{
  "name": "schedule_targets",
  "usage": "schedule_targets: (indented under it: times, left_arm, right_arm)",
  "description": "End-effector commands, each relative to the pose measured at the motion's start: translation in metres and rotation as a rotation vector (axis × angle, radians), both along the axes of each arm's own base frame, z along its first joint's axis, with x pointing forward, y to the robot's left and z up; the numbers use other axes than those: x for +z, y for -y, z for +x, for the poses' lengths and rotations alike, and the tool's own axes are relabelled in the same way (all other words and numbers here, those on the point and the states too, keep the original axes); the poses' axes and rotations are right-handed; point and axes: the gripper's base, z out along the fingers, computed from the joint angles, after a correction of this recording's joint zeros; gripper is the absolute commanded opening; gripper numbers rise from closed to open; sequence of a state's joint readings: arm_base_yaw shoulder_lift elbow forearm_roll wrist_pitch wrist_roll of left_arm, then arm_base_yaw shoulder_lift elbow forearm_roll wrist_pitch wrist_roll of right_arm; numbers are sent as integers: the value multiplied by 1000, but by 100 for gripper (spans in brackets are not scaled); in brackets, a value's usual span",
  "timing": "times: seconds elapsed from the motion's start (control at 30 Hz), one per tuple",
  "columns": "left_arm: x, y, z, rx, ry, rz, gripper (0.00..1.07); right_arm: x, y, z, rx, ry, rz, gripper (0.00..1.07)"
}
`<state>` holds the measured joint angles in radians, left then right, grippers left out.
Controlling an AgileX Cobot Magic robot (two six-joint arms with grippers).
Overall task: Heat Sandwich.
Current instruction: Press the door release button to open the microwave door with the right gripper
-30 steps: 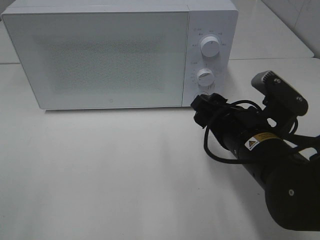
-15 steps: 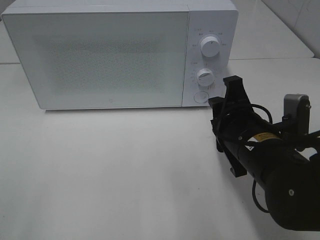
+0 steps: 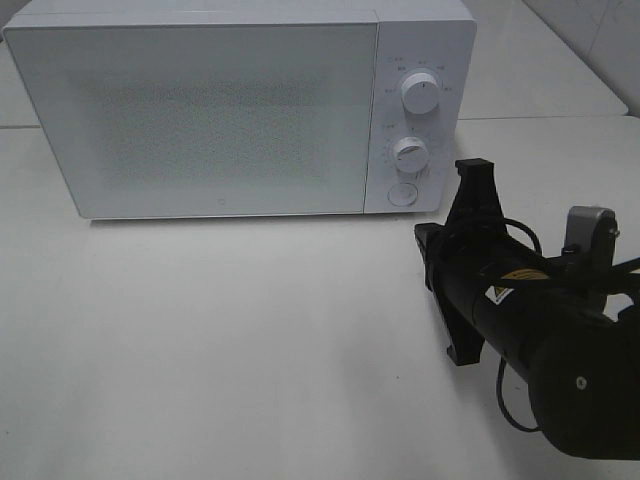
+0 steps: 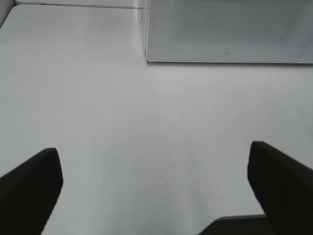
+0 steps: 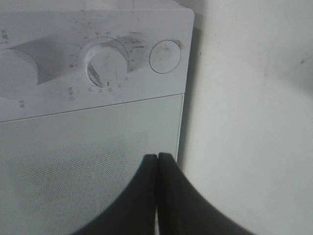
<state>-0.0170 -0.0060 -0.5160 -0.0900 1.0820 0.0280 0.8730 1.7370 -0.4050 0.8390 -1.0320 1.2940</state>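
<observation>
Bright diffuse light, washed whites, soft shadows, blurred right fingers

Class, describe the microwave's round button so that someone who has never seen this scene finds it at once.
Find the big white microwave at the back of the table. On its right-hand panel, the round button sits lowest, under the upper dial and lower dial. Unlike those raised, scale-ringed knobs, it is a flat plain disc.

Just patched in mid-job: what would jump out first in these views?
The big white microwave at the back of the table, its door shut. Next, the black right arm at front right, its gripper shut on nothing, close to the microwave's panel with the round button. No sandwich shows.
</observation>
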Motion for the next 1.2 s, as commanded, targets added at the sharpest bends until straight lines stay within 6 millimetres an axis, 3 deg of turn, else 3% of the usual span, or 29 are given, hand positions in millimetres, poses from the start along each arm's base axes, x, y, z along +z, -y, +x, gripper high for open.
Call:
schedule_targets:
  times: [0.03,0.53,1.2]
  left_arm:
    - [0,1,-1,-4,21,-8,97]
    - [0,1,-1,-4,21,-8,97]
    - [0,1,-1,-4,21,-7,97]
  right_arm:
    - [0,0,5,-5,-30,10,0]
    - [5,7,35,-35,-55,23,0]
    - [-23,-9,85,-93,-68,63,0]
